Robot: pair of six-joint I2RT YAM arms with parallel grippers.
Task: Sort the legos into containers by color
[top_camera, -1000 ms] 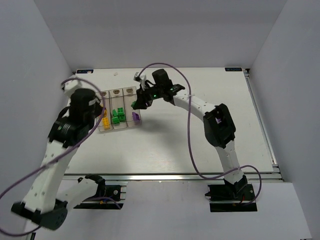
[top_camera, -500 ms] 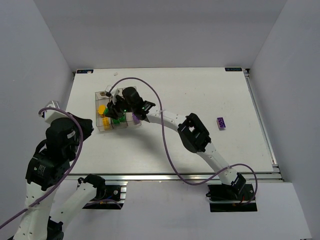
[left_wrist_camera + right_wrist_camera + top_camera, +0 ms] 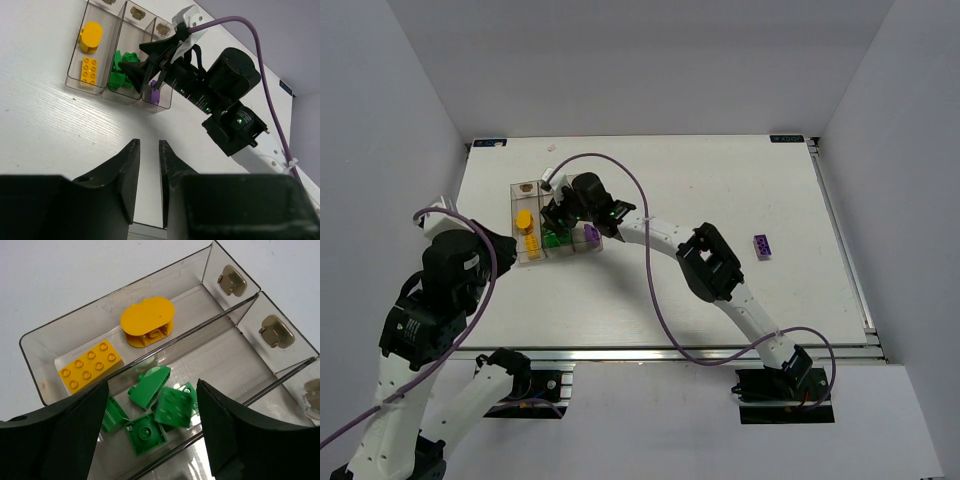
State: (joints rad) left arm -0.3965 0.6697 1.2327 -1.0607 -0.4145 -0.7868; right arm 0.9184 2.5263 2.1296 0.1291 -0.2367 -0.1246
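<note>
The clear three-bin tray [image 3: 517, 192] sits left of centre on the table. Its left bin holds a yellow studded brick [image 3: 90, 371] and a yellow rounded piece [image 3: 147, 320]. Several green legos [image 3: 145, 432] lie in the middle bin, one of them blurred. The right bin has a purple lego [image 3: 588, 233] in it. My right gripper [image 3: 150, 390] hovers open over the middle bin with nothing held. Another purple brick [image 3: 761, 246] lies alone on the table to the right. My left gripper [image 3: 148, 145] hangs near the tray's front, its fingers a narrow gap apart and empty.
Beige tabs [image 3: 231, 281] mark the far ends of the bins. The right arm [image 3: 660, 235] stretches across the middle of the table towards the tray. White walls enclose the table on the left, back and right.
My right gripper moved left from beside the tray to over its middle bin, and no longer holds its green lego. The left arm drew back toward the near left.
</note>
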